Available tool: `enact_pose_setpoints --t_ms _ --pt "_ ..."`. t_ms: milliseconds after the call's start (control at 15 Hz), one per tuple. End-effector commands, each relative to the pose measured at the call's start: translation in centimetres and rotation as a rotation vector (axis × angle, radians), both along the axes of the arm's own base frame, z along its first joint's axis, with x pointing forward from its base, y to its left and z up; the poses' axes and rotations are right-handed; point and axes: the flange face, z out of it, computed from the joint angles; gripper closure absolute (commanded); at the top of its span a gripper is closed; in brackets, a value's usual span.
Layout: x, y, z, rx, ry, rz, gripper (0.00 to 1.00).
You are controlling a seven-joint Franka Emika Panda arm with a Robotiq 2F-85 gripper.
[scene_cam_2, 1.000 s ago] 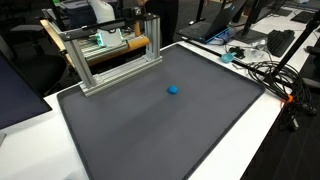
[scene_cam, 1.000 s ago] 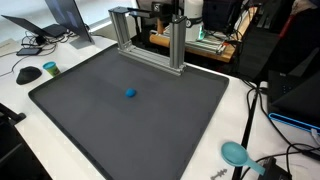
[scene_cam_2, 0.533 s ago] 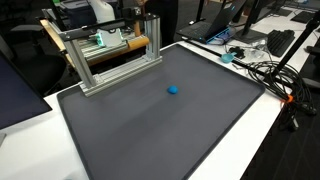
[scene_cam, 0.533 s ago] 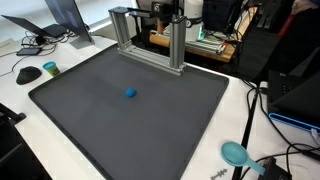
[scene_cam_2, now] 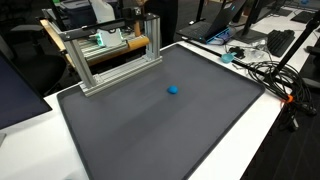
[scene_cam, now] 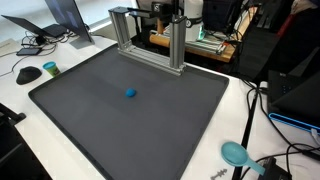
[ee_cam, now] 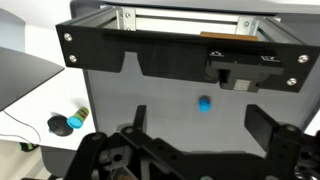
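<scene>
Blue blob (ee_cam: 204, 104) lies on the dark mat (ee_cam: 120, 100), below the gripper (ee_cam: 198, 112) and between its finger lines, short of the metal frame (scene_cam: 178, 45) beyond. Jaws are held wide apart, with nothing gripped. Open placement presumably leaves access all round. Being roundish, no long axis or heading can be told.

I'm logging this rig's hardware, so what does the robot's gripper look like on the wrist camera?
The gripper is mostly matte black. It has a blocky body with hinged link bars along the bottom of the wrist view, ending in two angular jaws. No cables, labels or markings show on it. The arm itself appears in neither outside view.
</scene>
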Motion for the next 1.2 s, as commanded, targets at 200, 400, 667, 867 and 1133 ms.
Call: enact_pose_setpoints --t_ms 200,400,667,867,1133 --pt "0.3 5.2 -0.7 0.044 0.015 0.129 0.0" --pt "0.5 5.6 -1.0 0.045 0.024 0.132 0.0" --pt "1.0 5.4 -1.3 0.046 0.042 0.053 0.0" --pt "1.6 6.2 -2.6 0.096 0.099 -0.017 0.0" --pt "2.5 7.3 -4.3 0.124 0.138 -0.088 0.0"
